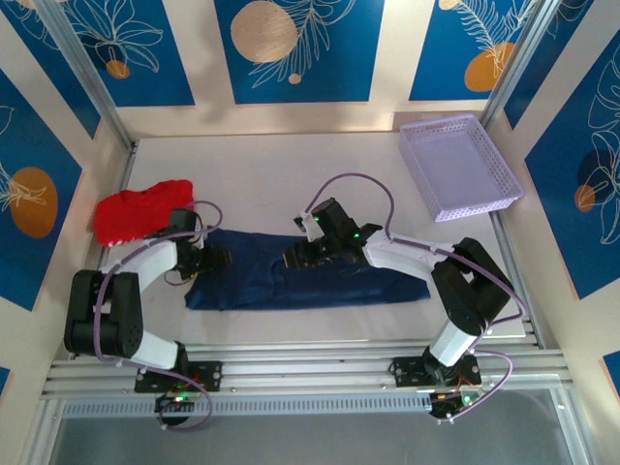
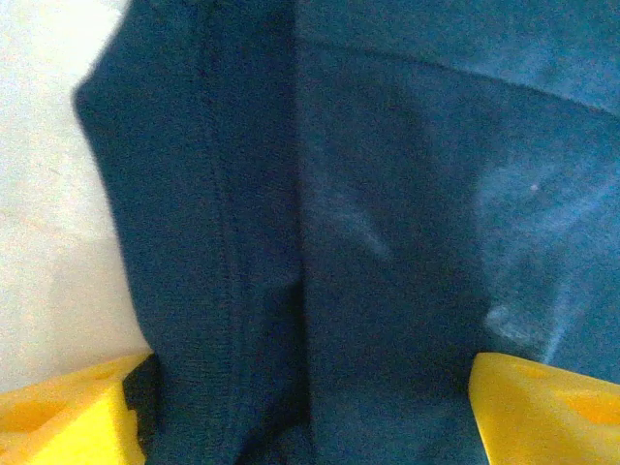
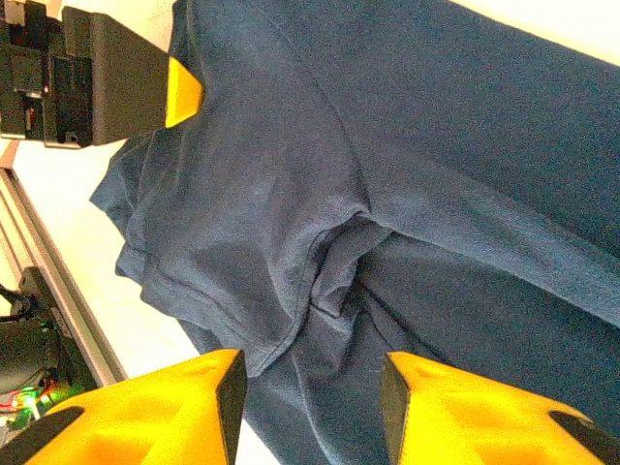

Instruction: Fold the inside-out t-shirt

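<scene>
The inside-out t-shirt (image 1: pixel 329 281) is dark navy and lies as a long flat strip across the white table, in front of both arms. My left gripper (image 1: pixel 215 260) sits at the strip's left end. Its yellow fingers (image 2: pixel 68 417) stand wide apart over the hem of the t-shirt (image 2: pixel 368 194), so it is open. My right gripper (image 1: pixel 295 257) hovers over the middle of the strip. In the right wrist view, the right gripper (image 3: pixel 310 407) is open, its yellow fingertips either side of a bunched fold of the t-shirt (image 3: pixel 436 145). The left gripper's yellow fingertip (image 3: pixel 184 92) shows at the cloth's far edge.
A bright red garment (image 1: pixel 140 213) lies crumpled at the left, just behind the left arm. A lilac plastic basket (image 1: pixel 460 165) stands at the back right. Bare white table (image 1: pixel 271 165) stretches behind the shirt. Aluminium rails (image 1: pixel 320 363) run along the near edge.
</scene>
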`<action>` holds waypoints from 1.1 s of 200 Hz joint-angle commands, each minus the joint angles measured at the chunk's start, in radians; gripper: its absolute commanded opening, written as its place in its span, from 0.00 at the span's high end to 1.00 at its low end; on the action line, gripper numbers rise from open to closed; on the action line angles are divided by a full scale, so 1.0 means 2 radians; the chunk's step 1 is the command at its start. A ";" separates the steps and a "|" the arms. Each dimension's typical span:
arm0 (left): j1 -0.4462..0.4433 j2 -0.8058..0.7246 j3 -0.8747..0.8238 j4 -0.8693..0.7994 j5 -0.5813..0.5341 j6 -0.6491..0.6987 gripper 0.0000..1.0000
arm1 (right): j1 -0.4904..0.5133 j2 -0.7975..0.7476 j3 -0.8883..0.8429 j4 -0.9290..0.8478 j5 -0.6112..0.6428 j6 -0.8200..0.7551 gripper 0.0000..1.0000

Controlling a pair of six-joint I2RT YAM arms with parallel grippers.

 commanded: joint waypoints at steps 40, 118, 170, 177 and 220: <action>-0.025 -0.004 -0.026 0.032 0.100 0.006 0.34 | 0.005 0.005 -0.010 0.005 -0.007 0.011 0.57; -0.029 -0.006 -0.035 0.056 0.105 0.002 0.66 | 0.013 0.023 -0.002 0.004 -0.004 0.012 0.58; -0.029 0.013 -0.045 0.090 0.123 -0.017 0.89 | 0.013 0.023 -0.001 -0.001 0.004 0.011 0.58; -0.028 0.016 -0.045 0.092 0.120 -0.022 0.98 | 0.012 0.021 -0.001 -0.003 0.004 0.010 0.58; -0.021 -0.002 -0.033 0.067 0.059 -0.044 1.00 | -0.012 -0.026 0.001 -0.029 0.020 -0.017 0.53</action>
